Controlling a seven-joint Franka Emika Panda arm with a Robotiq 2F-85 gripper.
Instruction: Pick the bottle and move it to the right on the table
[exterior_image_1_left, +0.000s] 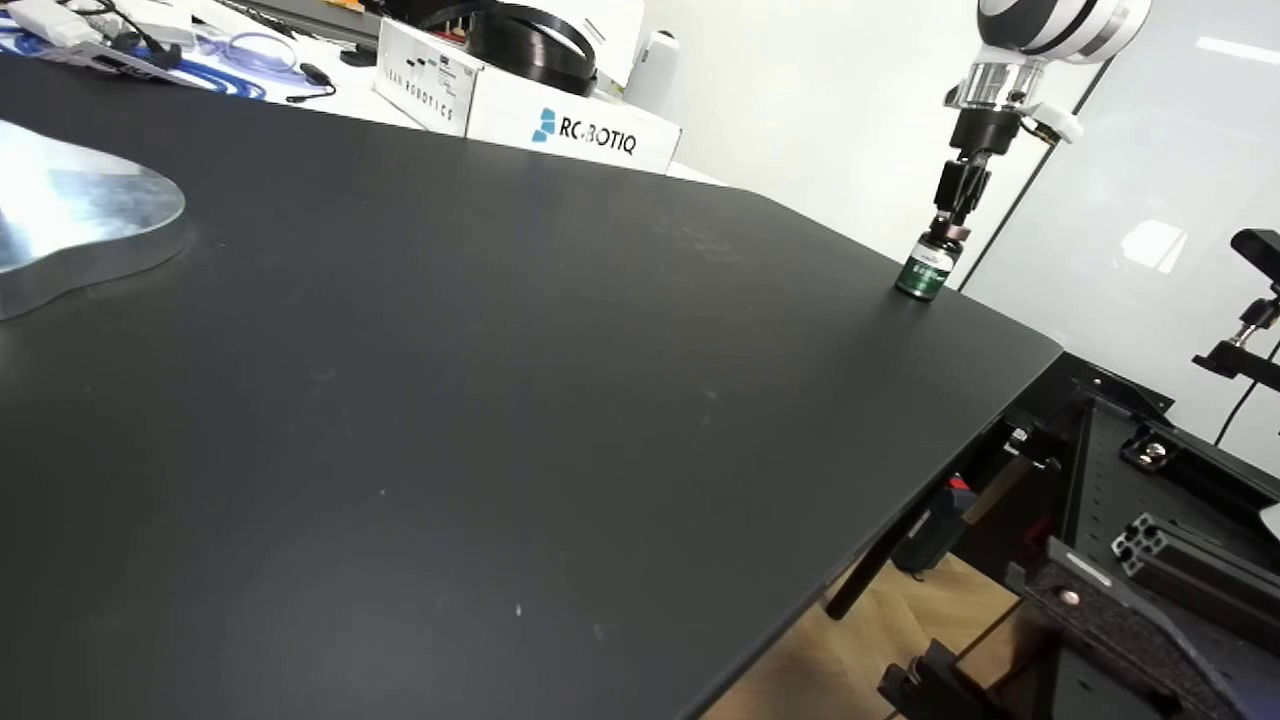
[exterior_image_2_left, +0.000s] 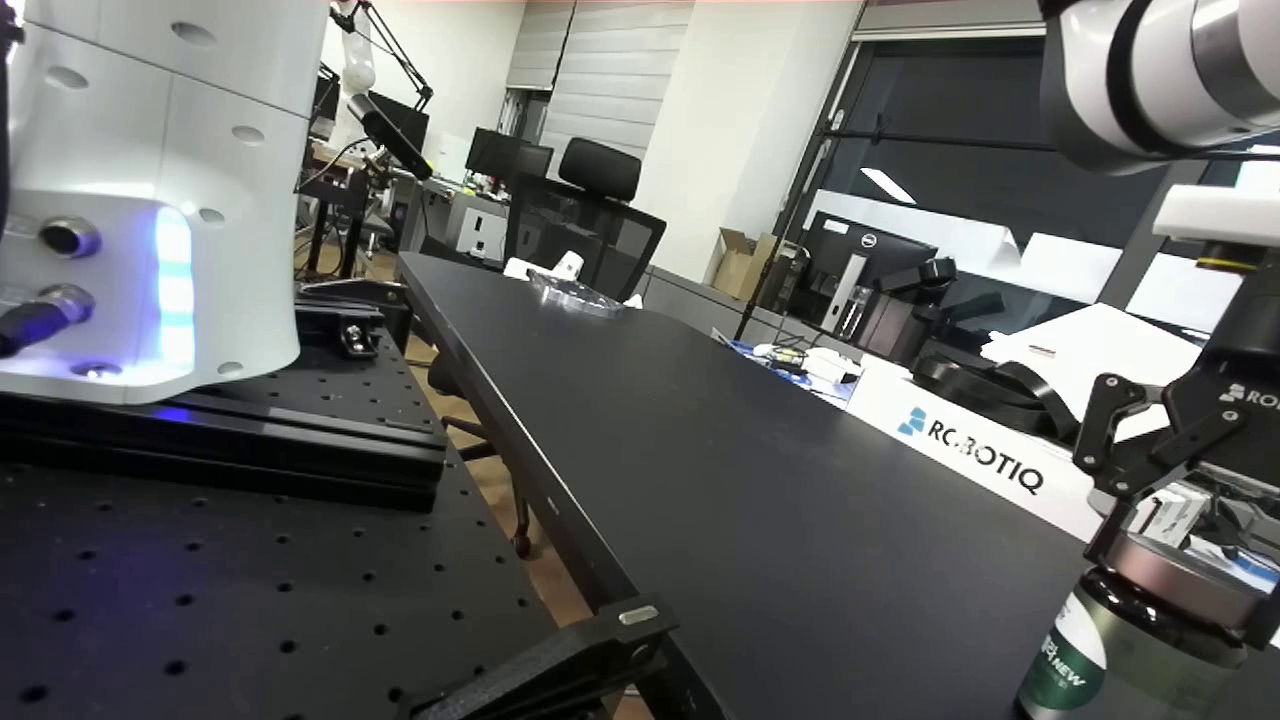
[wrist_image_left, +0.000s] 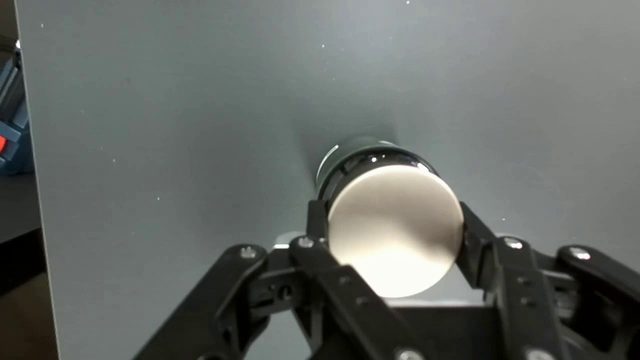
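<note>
Fingers (wrist_image_left: 474, 250) of mine are grasping the bottle (exterior_image_1_left: 926, 272) by its cap (wrist_image_left: 395, 227); it is standing on the bench (exterior_image_1_left: 500, 350), upper right in an exterior view.

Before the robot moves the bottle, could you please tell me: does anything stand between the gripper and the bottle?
Nothing visible does. The gripper is closed on the cap of the bottle; in the wrist view, its fingers touch the cap from both sides.
</note>
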